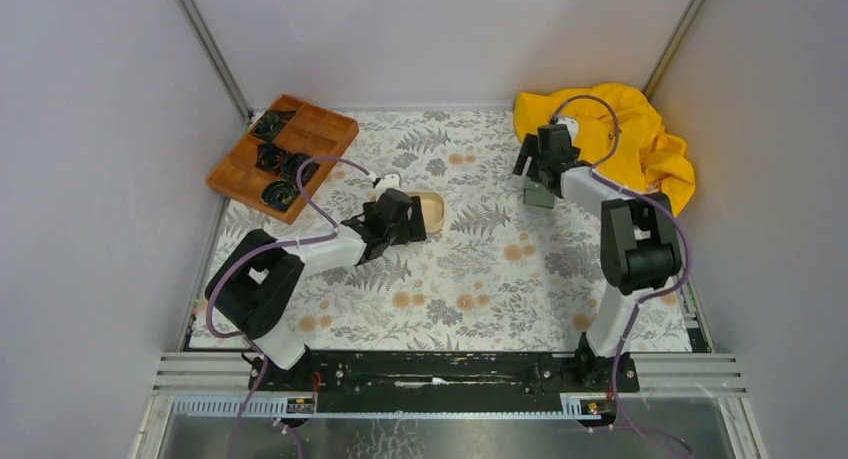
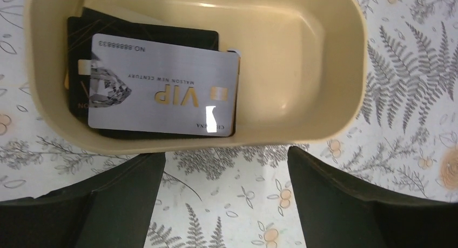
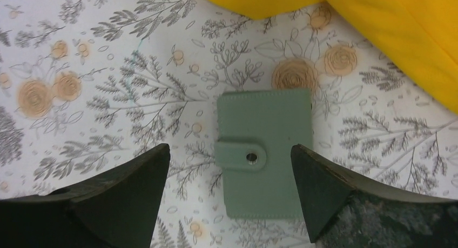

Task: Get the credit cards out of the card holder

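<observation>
A: What is the left end effector (image 2: 226,160) doing?

B: It is hanging with its fingers (image 2: 124,205) spread wide and nothing between them. Just ahead of the fingertips the beige tray (image 2: 302,69) is sitting on the flowered bench (image 2: 410,96).

A: And the credit cards (image 2: 178,105)?

B: They are lying in that tray, ahead of the end effector and toward the finger at the left of the wrist view. A silver card (image 2: 162,69) marked VIP is resting on top, face up, and a black card (image 2: 162,34) is showing past its far edge (more are lying beneath, but I cannot count them).

A: Where is the card holder (image 3: 270,124)?

B: It is lying flat on the bench under the right end effector (image 3: 229,151), between the two fingers and apart from both. It is grey-green and folded shut, with its snap tab (image 3: 240,157) fastened across the front.

A: Is that end effector gripping it?

B: No. Its fingers are standing wide apart, one on each side of the holder, with bench showing only in the gap at the left of the wrist view. I cannot tell how high above the holder it is hovering.

A: Anything else nearby?

B: A yellow cloth (image 3: 389,21) is lying bunched ahead of the right end effector, its edge just beyond the holder's far end. In the top view, a wooden tray (image 1: 330,129) with dark coils (image 1: 280,191) in its compartments is sitting off to the far left of the left end effector, apart from the beige tray.
</observation>
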You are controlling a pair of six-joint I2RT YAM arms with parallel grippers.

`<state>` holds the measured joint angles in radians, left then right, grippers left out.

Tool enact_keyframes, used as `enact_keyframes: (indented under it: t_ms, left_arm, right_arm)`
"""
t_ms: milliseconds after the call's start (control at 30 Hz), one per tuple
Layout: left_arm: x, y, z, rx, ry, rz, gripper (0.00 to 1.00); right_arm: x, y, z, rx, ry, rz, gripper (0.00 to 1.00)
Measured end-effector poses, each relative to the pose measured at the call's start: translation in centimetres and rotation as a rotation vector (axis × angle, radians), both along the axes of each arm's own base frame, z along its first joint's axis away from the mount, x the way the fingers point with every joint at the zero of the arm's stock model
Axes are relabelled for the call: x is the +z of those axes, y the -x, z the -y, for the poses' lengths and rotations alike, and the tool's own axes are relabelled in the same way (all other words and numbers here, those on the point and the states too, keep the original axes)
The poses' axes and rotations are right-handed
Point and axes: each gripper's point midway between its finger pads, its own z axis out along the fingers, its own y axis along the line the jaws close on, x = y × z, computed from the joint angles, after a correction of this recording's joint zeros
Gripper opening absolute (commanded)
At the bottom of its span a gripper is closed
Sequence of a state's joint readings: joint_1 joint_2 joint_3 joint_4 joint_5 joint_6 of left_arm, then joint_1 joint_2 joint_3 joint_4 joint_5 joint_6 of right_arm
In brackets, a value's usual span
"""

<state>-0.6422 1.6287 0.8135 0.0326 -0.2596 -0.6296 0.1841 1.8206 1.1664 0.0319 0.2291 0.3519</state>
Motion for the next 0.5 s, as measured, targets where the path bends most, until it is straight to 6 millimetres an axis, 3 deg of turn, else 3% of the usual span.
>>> enact_keyframes:
  t_ms: [167, 367, 500]
  left_arm:
    - [-0.1, -0.9, -0.6, 0.016, 0.002, -0.002, 0.93]
    - [1.3, -1.0, 0.6, -0.018, 0.048, 0.014, 0.95]
    - [4.1, -0.3, 2.0, -0.058, 0.092, 0.066, 0.96]
  right_arm:
    - [-2.0, -2.3, 0.2, 0.011, 0.060, -0.059, 0.91]
    - [-4.8, -3.2, 0.5, 0.018, 0.104, -0.141, 0.68]
    - [-4.9, -2.8, 0.2, 0.026, 0.062, -0.135, 0.42]
